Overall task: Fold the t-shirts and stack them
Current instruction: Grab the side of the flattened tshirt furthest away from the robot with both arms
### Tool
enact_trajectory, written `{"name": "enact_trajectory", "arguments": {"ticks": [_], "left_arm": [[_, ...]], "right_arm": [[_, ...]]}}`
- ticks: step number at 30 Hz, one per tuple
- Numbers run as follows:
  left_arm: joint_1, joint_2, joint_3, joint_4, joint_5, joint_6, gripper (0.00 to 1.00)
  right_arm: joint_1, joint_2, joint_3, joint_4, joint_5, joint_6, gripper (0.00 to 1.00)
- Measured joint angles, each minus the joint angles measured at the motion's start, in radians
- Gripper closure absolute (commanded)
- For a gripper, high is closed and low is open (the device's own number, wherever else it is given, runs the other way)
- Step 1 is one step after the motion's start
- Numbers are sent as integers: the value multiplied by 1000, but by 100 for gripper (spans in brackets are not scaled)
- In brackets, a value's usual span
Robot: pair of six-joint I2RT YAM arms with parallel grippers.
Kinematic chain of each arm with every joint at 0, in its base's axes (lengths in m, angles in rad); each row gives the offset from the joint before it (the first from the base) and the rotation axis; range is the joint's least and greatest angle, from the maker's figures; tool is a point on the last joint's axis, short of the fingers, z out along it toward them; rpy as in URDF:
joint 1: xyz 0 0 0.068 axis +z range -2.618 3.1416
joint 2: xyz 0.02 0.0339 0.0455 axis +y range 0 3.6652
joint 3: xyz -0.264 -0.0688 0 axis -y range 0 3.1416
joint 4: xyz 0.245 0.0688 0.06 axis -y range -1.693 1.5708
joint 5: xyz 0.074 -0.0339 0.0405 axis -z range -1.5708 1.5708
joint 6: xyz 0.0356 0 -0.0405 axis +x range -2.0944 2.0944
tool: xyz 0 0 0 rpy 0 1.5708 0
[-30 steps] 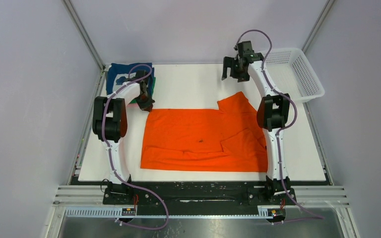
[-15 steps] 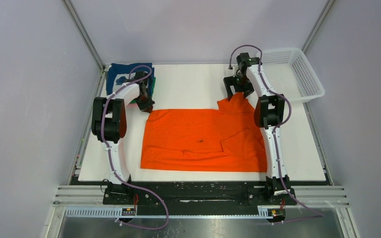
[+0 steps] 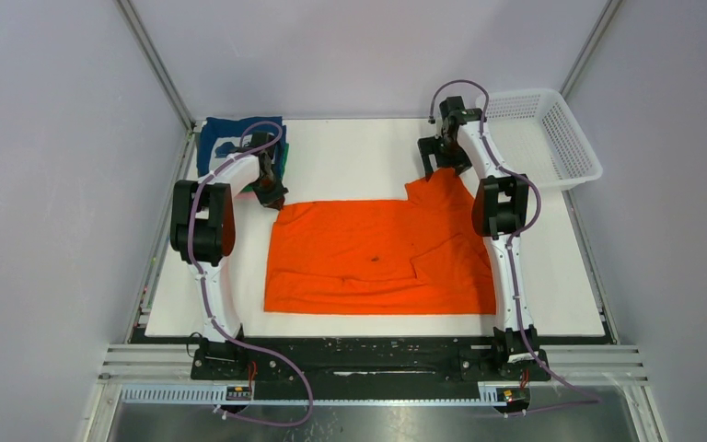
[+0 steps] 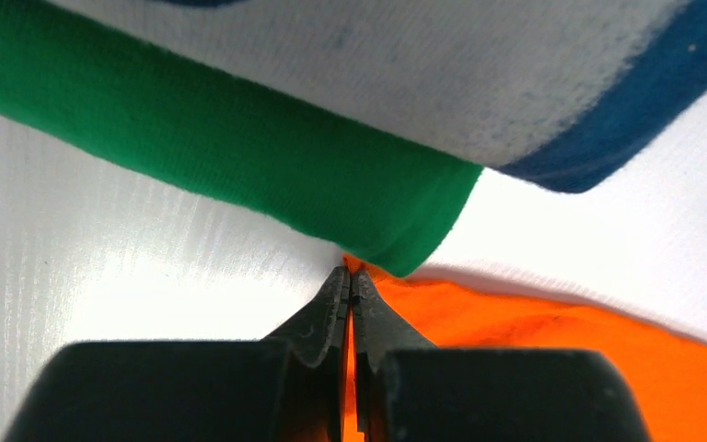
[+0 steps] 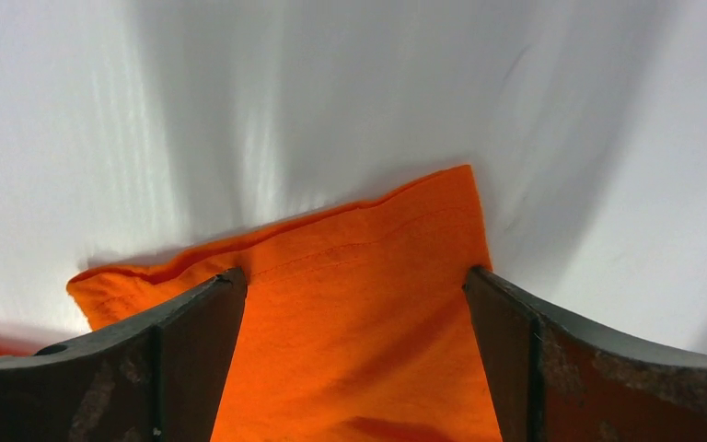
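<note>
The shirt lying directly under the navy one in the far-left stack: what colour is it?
Green: the green shirt shows best in the left wrist view.

We see a white plastic mesh basket [image 3: 566, 138] at the far right corner of a white table [image 3: 359, 152]. Pale grey walls [image 3: 359, 55] close in the left, far and right sides, and a black mounting rail [image 3: 368, 357] runs along the near edge.
</note>
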State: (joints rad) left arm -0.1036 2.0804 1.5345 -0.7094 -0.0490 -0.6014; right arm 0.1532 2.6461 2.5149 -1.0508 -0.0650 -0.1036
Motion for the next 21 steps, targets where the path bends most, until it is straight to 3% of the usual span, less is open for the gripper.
{"name": "enact_trajectory", "arguments": {"ticks": [9,15,21], "left_arm": [[0,0,2,-8,1,0,100],[0,0,9,-27,1,-1,100],[0,0,22,-37,1,-1,100]], "right_arm": [[-1,-3,-24,113,25,-20,5],[-1,-71,-151,211,2,-31,6],[-3,-72,-124,225,3,-31,5]]}}
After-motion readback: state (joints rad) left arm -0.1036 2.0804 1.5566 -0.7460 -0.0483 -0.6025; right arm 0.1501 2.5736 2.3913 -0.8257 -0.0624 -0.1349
